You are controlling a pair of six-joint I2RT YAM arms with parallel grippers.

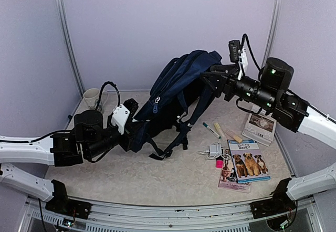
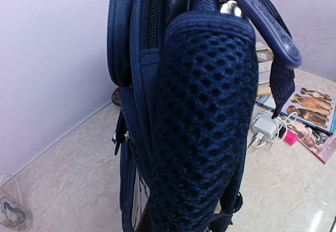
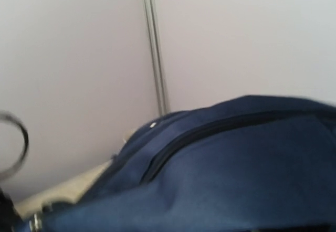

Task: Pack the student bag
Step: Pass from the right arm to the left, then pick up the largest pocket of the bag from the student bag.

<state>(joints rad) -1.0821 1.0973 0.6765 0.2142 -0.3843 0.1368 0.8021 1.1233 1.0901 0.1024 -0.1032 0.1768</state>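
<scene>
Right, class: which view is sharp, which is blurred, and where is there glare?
Top external: sharp, evenly lit. Left wrist: the student bag fills the middle of the frame, crisp but bulged by the lens; glare on the table lower right. Right wrist: the bag soft throughout.

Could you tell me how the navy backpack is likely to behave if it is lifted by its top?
The student bag is soft fabric, sagging and creased, so probably floppy. Its loose straps would likely dangle and may snag.

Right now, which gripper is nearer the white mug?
Left. The left gripper is beside the mug, low against the student bag; the right gripper is across, at its top.
</scene>
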